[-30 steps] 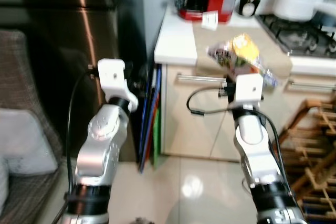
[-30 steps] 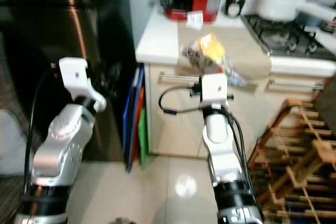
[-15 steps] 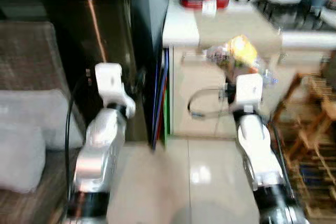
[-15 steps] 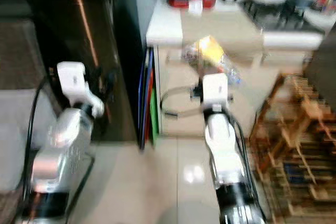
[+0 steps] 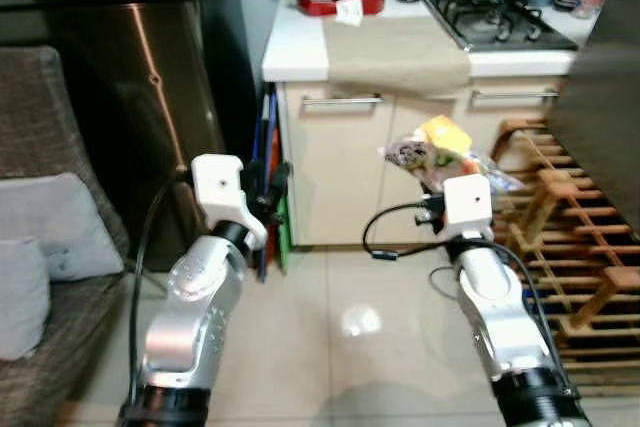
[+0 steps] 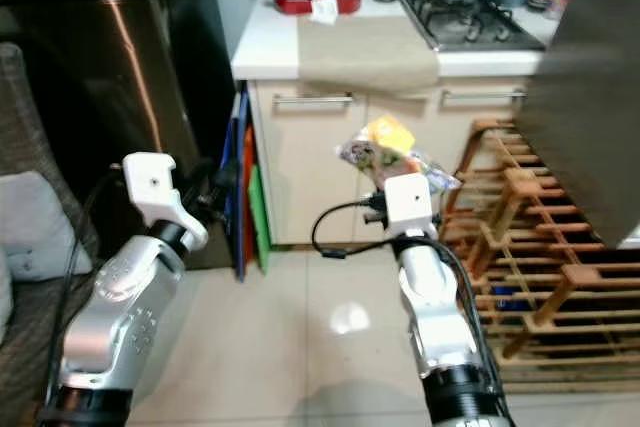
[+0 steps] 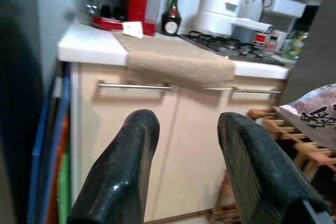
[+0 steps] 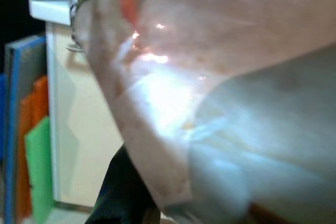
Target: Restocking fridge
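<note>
Gloss, cloth and bare wood around us

We see a glossy dark fridge (image 5: 110, 67), shiny floor tiles (image 5: 340, 337), a crinkly clear plastic bag (image 5: 440, 152), matt burlap cloth (image 5: 395, 52), and unpainted wooden rack (image 5: 580, 237).

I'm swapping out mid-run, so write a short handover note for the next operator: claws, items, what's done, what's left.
Right claw: shut on the plastic food bag, carried in front of the cream cabinet.
Left claw: open, empty, raised near the coloured boards.
Fridge stands ahead to the robot's right, door open.
Done: bag picked up.
Left: turn to the fridge and place the bag inside.
</note>
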Robot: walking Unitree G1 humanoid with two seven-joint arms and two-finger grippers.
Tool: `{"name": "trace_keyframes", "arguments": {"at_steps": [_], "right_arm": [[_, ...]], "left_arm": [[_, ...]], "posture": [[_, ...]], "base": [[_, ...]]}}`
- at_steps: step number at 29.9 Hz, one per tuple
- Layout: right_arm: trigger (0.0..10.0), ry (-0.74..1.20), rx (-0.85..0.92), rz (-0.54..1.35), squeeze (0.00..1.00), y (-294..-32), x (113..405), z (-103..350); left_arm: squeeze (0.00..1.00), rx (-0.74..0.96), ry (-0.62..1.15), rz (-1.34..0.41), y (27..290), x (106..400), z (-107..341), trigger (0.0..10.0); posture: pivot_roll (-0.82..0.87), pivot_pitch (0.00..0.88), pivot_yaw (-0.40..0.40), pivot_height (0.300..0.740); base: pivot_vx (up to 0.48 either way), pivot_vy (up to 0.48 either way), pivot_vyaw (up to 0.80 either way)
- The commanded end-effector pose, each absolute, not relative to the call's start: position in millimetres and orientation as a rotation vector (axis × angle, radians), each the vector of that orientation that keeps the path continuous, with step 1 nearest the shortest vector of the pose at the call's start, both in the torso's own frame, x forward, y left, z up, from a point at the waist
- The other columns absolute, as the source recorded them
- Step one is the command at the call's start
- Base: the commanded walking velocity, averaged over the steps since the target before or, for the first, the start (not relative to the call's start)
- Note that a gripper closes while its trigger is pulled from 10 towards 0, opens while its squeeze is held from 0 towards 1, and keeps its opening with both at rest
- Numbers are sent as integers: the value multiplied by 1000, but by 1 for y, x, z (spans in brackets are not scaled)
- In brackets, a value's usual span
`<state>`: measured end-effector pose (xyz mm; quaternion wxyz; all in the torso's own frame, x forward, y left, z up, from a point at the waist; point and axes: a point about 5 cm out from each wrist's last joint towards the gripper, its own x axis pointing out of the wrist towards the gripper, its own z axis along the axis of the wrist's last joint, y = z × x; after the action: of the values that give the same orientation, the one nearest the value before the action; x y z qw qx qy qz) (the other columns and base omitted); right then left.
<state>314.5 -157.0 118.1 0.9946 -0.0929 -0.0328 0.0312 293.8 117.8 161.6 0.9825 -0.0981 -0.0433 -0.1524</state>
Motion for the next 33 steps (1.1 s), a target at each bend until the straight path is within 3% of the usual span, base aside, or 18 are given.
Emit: {"name": "trace_keyframes", "arguments": {"at_steps": [1,33], "right_arm": [[0,-95,-168,97,0,-148,316,126],[0,-137,-192,33,0,-162,320,136]], "left_arm": [[0,-196,-77,-292,124,291,159,10000],[0,-213,-94,-362,116,305,166,10000]], "posture": [[-98,0,45,740],[-126,0,72,740]], "base": [[0,-480,0],[0,-480,0]]}}
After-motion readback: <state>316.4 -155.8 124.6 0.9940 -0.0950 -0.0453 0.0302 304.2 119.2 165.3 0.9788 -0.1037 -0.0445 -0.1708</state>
